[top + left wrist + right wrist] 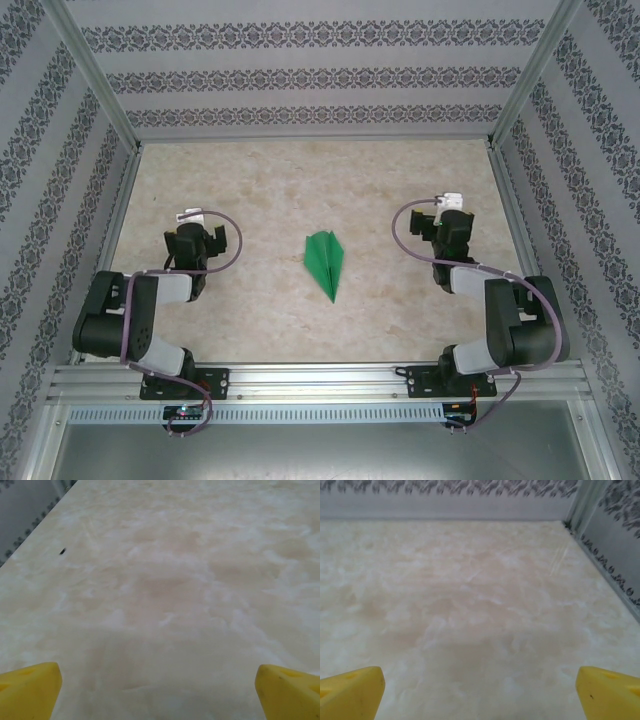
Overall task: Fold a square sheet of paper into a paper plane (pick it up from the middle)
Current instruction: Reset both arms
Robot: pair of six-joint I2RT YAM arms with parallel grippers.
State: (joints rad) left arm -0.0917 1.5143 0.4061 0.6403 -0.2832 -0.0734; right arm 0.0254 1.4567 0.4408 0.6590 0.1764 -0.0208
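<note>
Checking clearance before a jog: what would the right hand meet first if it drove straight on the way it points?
Way looks free: ahead of the right hand is just table, then the patterned back wall. It seems tilted slightly down, so likely table first.

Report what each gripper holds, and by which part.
Nothing is held. Left gripper and right gripper are open and empty; the paper plane lies free on the table between them.
</note>
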